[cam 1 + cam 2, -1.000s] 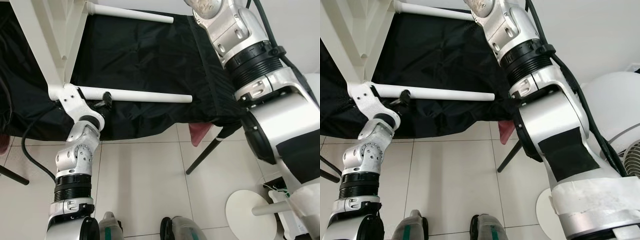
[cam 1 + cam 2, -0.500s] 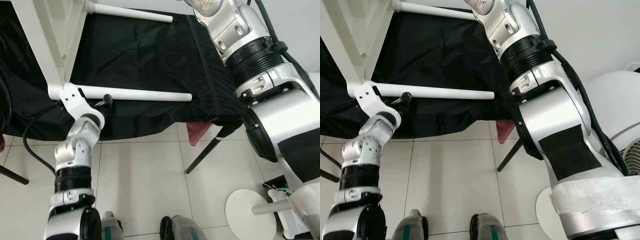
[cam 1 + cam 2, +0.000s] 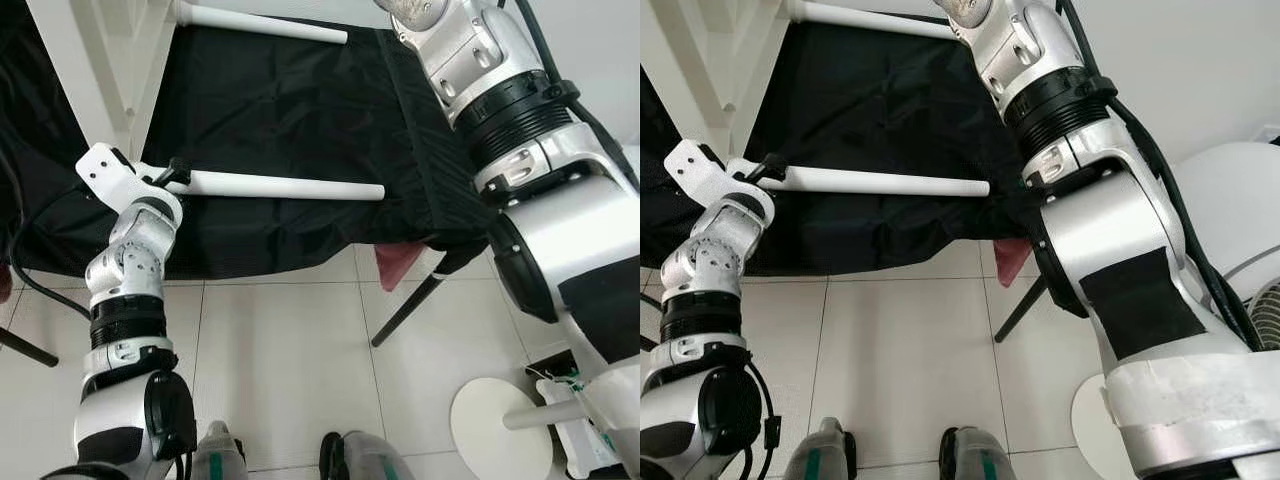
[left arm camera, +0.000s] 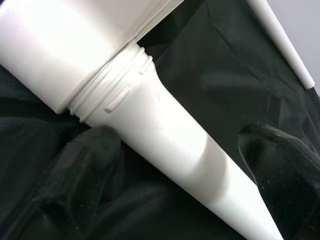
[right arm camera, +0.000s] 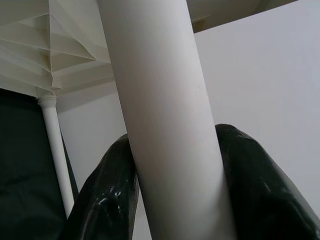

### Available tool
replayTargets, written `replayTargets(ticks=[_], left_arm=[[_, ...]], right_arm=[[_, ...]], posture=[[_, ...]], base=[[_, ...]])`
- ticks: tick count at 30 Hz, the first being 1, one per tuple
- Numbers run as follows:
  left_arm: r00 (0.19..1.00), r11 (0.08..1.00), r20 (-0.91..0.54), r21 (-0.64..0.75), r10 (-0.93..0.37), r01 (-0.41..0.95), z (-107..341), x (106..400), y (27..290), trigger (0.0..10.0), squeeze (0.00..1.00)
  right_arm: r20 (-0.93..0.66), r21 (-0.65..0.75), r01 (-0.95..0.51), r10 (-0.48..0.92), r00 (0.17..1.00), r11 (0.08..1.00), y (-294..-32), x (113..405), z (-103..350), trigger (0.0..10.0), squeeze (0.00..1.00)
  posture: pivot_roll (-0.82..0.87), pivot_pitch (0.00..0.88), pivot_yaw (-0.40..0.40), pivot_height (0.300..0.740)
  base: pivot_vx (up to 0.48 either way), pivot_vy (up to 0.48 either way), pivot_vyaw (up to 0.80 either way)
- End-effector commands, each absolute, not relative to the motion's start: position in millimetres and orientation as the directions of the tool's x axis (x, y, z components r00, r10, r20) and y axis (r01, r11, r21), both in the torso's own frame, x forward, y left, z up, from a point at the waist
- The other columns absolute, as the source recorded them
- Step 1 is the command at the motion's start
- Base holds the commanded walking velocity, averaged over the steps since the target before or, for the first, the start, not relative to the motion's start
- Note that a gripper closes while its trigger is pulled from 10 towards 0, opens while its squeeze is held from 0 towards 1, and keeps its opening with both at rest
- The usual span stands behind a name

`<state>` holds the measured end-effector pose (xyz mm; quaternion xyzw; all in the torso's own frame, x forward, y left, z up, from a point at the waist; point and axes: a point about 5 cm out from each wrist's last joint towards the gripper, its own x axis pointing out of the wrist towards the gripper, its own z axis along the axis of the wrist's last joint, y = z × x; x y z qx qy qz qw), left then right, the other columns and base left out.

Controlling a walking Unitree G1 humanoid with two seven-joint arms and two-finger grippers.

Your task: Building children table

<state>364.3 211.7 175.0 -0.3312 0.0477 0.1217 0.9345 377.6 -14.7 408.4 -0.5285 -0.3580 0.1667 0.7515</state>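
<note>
Black cloth [image 3: 300, 110] lies under the white table leg [image 3: 290, 186], with the left gripper [image 4: 175, 165] spread wide around it and the right gripper [image 5: 175, 165] squeezing another leg [image 5: 165, 125] toward twelve o'clock.

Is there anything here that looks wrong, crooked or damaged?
Nothing looks damaged. The white table lies on its side on the black cloth, as assembly needs. The left gripper straddles a not yet fully screwed-in leg near its threaded base; the right gripper clamps another leg.
</note>
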Motion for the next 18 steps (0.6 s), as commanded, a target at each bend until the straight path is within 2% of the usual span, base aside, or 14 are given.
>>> replayTargets(ticks=[1,11,12,13,14,18], left_arm=[[0.965,0.732,-0.195,-0.630,0.175,-0.260,169.5,366.0,207.3,10.0,0.00],[0.955,0.691,-0.260,-0.666,0.139,-0.282,157.3,365.9,195.7,10.0,0.00],[0.954,0.670,-0.262,-0.684,0.144,-0.289,155.7,366.2,195.7,10.0,0.00],[0.954,0.670,-0.262,-0.684,0.144,-0.289,155.7,366.2,195.7,10.0,0.00],[0.950,0.656,-0.270,-0.691,0.156,-0.304,153.0,367.5,196.7,10.0,0.00],[0.944,0.634,-0.283,-0.702,0.169,-0.324,150.6,369.0,198.0,10.0,0.00]], right_arm=[[0.502,-0.836,0.184,0.586,0.636,0.516,-22.5,367.5,441.8,0.0,0.00],[0.505,-0.834,0.187,0.582,0.637,0.519,-23.2,367.0,443.6,0.0,0.00],[0.506,-0.833,0.188,0.581,0.638,0.520,-23.4,367.1,443.6,6.5,0.00],[0.506,-0.833,0.188,0.581,0.638,0.520,-23.4,367.1,443.6,6.5,0.00],[0.508,-0.832,0.190,0.578,0.639,0.521,-23.6,367.2,444.0,10.0,0.00],[0.517,-0.827,0.198,0.572,0.637,0.527,-24.3,366.8,445.7,10.0,0.00]], posture=[[-0.02,0.059,-0.038,0.740],[-0.02,0.067,-0.033,0.740],[-0.03,0.069,-0.031,0.740],[-0.03,0.069,-0.031,0.740],[-0.03,0.072,-0.032,0.740],[-0.04,0.075,-0.031,0.740]], base=[[0.000,0.000,0.00],[0.000,0.000,0.00],[0.000,0.000,0.00],[0.000,0.000,0.00],[0.000,0.000,0.00],[0.000,0.000,0.00]])
